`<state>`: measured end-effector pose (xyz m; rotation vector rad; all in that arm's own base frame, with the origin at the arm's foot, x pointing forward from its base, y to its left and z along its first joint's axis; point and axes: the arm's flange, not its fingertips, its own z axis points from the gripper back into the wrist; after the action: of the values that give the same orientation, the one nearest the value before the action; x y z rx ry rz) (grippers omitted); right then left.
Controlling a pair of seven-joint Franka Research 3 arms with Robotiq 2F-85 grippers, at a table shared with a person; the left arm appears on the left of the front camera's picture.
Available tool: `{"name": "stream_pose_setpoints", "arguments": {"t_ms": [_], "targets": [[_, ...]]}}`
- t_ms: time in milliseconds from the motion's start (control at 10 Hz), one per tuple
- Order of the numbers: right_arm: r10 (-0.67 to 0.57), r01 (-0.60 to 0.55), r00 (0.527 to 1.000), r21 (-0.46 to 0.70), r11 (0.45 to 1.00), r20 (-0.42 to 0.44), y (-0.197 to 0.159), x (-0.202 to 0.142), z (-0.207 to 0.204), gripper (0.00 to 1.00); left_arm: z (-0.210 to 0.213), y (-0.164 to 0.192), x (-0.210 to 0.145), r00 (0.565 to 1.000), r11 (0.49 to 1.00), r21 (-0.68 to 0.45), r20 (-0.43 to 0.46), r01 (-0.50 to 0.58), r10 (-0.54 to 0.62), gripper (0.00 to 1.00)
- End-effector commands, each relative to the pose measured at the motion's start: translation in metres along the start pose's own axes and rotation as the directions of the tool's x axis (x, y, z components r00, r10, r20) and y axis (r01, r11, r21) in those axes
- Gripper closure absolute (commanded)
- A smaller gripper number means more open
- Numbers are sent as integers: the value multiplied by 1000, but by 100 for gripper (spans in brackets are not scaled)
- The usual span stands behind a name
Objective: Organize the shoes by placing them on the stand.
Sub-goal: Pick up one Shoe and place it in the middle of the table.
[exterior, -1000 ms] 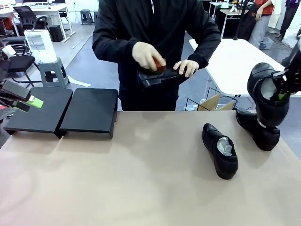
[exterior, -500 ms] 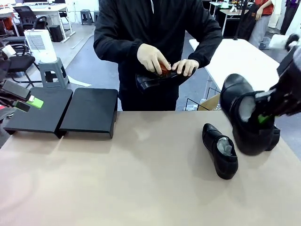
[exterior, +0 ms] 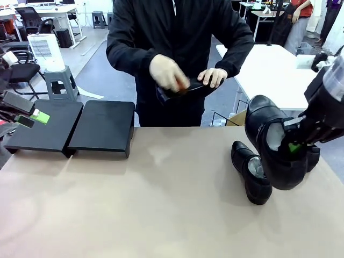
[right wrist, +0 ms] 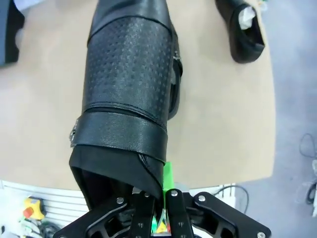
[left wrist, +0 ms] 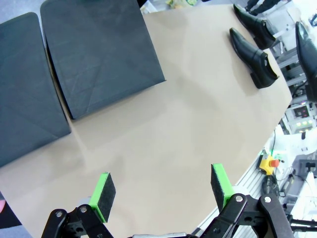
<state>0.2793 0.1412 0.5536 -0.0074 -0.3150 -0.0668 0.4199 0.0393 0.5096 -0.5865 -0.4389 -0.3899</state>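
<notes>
A glossy black dress shoe (exterior: 271, 142), stuffed with crumpled white paper, hung tilted with its toe raised over the right end of the table (exterior: 161, 215). The right gripper (exterior: 293, 146) had its green pads clamped on the shoe's heel collar. A second shoe (exterior: 251, 173) lay flat on the table just beside it. At the far side, the person's hands (exterior: 214, 77) held a third shoe (exterior: 180, 90). The low black stand (exterior: 102, 126) sat well apart at the table's left. Near it, the left gripper (left wrist: 161, 191) had its fingers spread wide, holding nothing.
</notes>
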Motion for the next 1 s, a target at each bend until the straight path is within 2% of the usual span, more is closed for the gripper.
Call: {"name": "stream_pose_setpoints", "arguments": {"t_ms": [0, 100, 300, 600, 900], "targets": [[23, -22, 1000, 56, 998, -16, 34, -32, -12, 100, 1, 0, -1, 1000, 1000, -12, 5, 11, -11, 0], [56, -55, 998, 89, 995, -3, 55, -54, -12, 100, 1, 0, -1, 1000, 1000, -12, 5, 11, -11, 0], [101, -92, 993, 118, 989, -69, 94, -83, -34, 100, 1, 0, -1, 1000, 1000, -12, 5, 11, -11, 0], [102, -76, 978, 141, 987, -180, 140, -93, -93, 100, 1, 0, -1, 1000, 1000, -12, 5, 11, -11, 0], [68, -41, 978, 140, 989, -196, 155, -90, -141, 100, 1, 0, -1, 1000, 1000, -12, 5, 11, -11, 0]]}}
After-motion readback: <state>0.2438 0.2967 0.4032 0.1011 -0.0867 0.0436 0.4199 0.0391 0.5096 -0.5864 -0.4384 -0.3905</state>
